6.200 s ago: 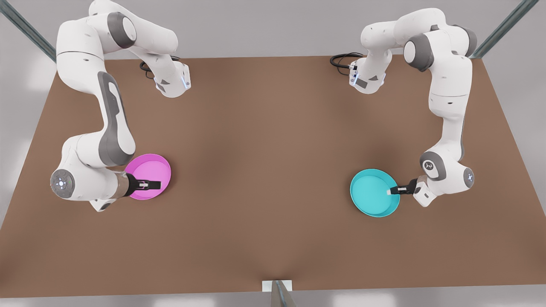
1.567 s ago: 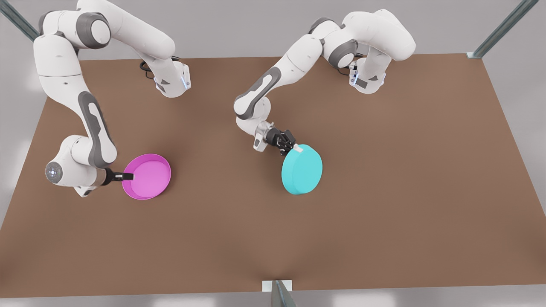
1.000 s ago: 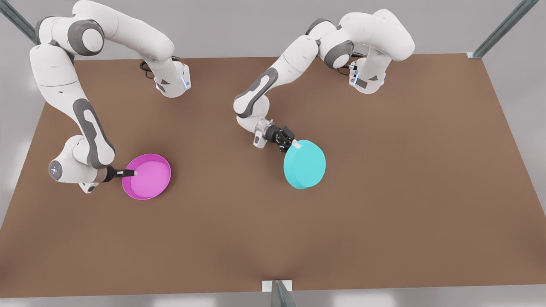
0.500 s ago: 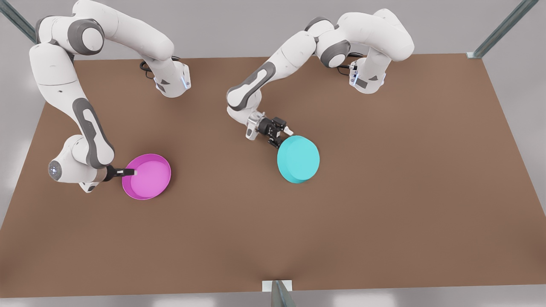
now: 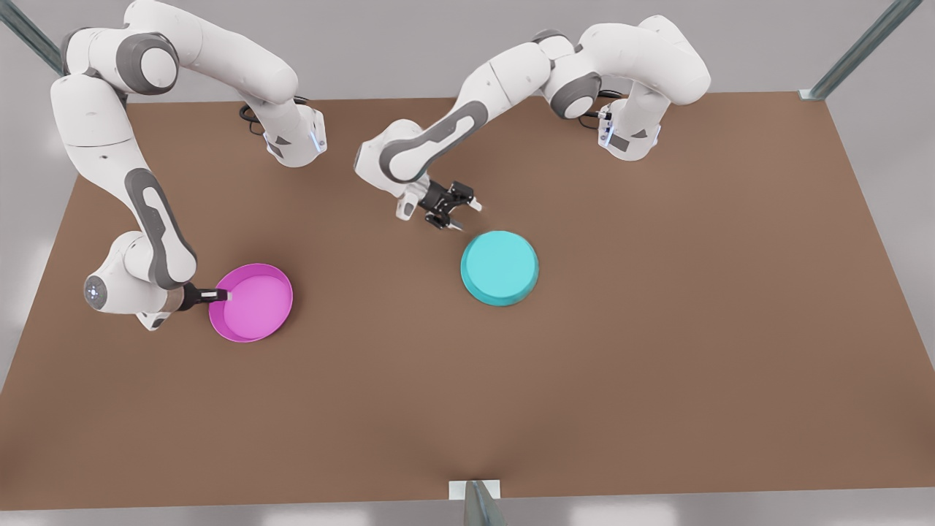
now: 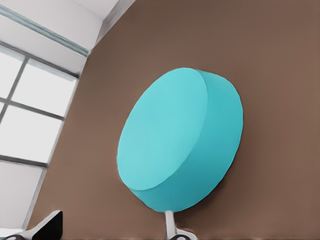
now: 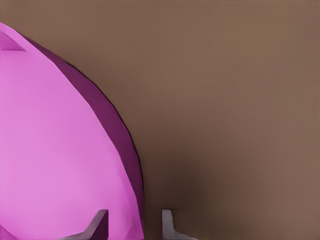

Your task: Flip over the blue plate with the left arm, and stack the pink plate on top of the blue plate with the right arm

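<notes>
Blue plate (image 5: 500, 267): lying upside down near the middle of the worktop (image 5: 657, 329), flat base up, rim down, clear of both arms; the left wrist view has it too (image 6: 170, 137).
Left end effector (image 5: 451, 212): hovering just off the blue plate's far edge, fingers spread wide with nothing between them, no contact with the plate.
Pink plate (image 5: 253, 302): right way up on the front view's left side of the worktop, well apart from the blue one; in the right wrist view its rim (image 7: 131, 165) runs between the fingertips.
Right end effector (image 5: 221, 296): low at the pink plate's rim, fingers narrow, one inside and one outside the rim, straddling it.
</notes>
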